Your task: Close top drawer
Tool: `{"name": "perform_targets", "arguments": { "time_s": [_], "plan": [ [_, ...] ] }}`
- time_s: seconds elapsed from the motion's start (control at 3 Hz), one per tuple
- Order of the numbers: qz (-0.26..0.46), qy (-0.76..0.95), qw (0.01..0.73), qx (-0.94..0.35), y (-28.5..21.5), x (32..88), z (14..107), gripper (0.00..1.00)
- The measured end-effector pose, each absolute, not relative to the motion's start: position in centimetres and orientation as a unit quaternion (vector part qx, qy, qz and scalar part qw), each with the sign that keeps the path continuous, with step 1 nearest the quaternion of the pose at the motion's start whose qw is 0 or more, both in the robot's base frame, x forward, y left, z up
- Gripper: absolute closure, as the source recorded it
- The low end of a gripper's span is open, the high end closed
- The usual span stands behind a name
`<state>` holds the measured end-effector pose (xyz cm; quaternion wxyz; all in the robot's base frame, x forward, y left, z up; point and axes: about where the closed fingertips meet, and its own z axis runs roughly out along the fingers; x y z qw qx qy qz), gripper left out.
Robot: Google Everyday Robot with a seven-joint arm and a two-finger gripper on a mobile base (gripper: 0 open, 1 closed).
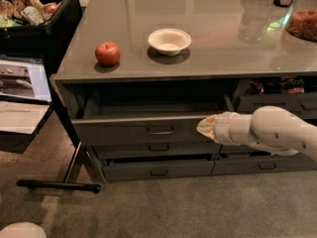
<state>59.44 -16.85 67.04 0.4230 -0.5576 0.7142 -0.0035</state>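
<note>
Camera view: top drawer [124,131] pulled out under counter [218,58], front running left-right. Gripper [207,127] at front's right end, seemingly touching; it is closed. Push needed straight back, off-centre.

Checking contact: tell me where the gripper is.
In the camera view, the gripper is right of centre, at the right end of the open top drawer.

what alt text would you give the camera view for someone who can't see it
The top drawer stands pulled open under a grey countertop, and the robot's gripper is at the right end of the drawer's front. A red apple and a white bowl sit on the counter above.
</note>
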Motion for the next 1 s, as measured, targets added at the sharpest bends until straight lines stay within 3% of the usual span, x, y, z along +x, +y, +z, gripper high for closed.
{"name": "perform_targets", "arguments": {
  "time_s": [1.0],
  "plan": [
    [0.044,0.696,0.391,-0.600,-14.0,62.2,64.0,1.00]
  ]
}}
